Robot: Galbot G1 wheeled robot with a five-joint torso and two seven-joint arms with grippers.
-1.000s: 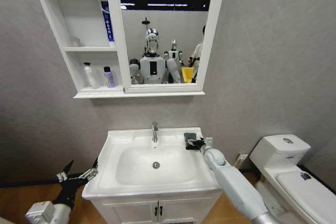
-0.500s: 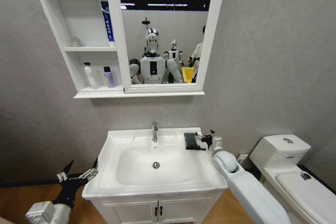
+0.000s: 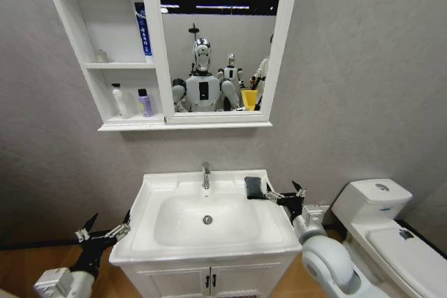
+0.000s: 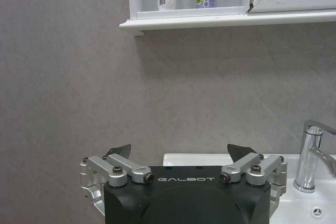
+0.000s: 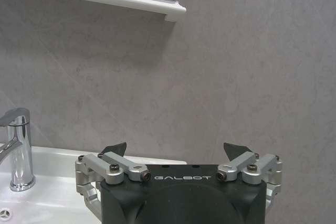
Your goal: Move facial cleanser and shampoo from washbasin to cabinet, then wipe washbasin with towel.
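With both bottles standing in the lowest open compartment of the cabinet [image 3: 112, 47], a white one [image 3: 120, 100] beside a purple one [image 3: 144, 102], the moving part of the task looks finished, and the wiping appears either done or about to begin; from this moment alone I cannot tell which. The towel [image 3: 253, 187] lies folded on the back right corner of the washbasin [image 3: 160, 242], just right of the faucet [image 3: 205, 174], with nothing gripping it. The right gripper [image 3: 283, 194] hangs just off the washbasin's right edge, close beside the towel but apart from it, its fingers spread. The left gripper [image 3: 105, 231] sits low off the washbasin's left front corner, also spread and empty, and seems idle. If wiping remains, the next move calls for the right gripper to reach over the rim, close on the cloth and drag it across the rim and bowl; if not, the arm only needs to draw clear. The head view alone gives the whole layout: towel, bowl, drain, both arms and the mirror. The left wrist view shows the left gripper [image 4: 179, 153] open against the grey wall, with the cabinet's lower ledge and the two bottles above it and the faucet to the side. The right wrist view shows the right gripper [image 5: 175, 150] parted, nothing between its fingers, the faucet [image 5: 17, 148] on the washbasin beyond and the cabinet's corner overhead.
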